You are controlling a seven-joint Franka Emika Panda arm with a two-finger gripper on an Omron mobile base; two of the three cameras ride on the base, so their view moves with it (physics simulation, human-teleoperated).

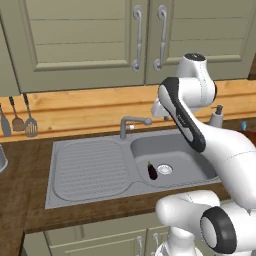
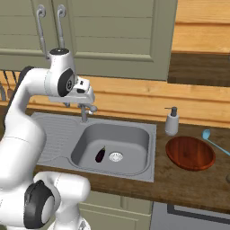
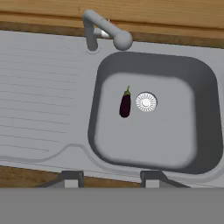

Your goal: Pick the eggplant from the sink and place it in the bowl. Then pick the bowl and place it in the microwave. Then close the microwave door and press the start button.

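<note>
The eggplant lies on the floor of the sink basin, just left of the round drain, with its green stem toward the faucet. High above the sink hangs my gripper, pointing down at the basin. Its fingers stand apart, open, with nothing between them. The reddish-brown bowl rests on the wooden counter to the right of the sink, with nothing in it. The microwave and its door are out of view.
A grey faucet rises behind the basin, well beyond my hand. A soap dispenser and a blue spoon stand near the bowl. The ribbed drainboard lies left; utensils hang on the wall.
</note>
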